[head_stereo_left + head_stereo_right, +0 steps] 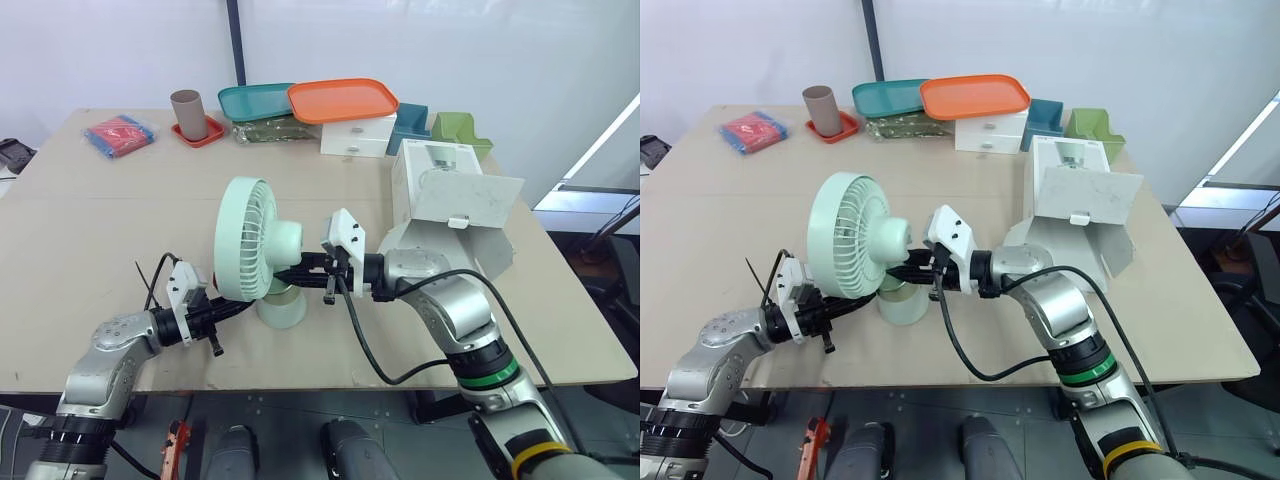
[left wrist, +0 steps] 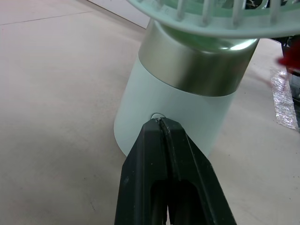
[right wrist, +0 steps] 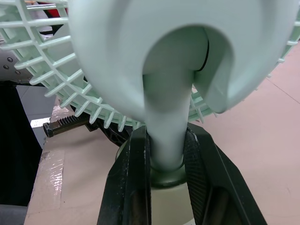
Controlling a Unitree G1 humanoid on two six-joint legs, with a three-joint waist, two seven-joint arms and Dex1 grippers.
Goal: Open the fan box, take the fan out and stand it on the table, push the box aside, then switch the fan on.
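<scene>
Left wrist view: my left jaws clenched, tips touching fan (image 2: 187,122) base switch; right wrist view: right jaws grasp its neck. Fan stands on table (image 1: 80,200) near box (image 1: 465,200). Press squarely, hold neck steady.

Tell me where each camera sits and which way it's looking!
Left eye view: on the head, facing forward and down at the table, fan and open box; both arms show.
Right eye view: beside it, same scene, both arms.
Left wrist view: on the left wrist, looking along the shut left jaws at the fan's base.
Right wrist view: on the right wrist, looking along the right jaws clamped on the fan's neck.
Shared: every view shows the fan.
</scene>
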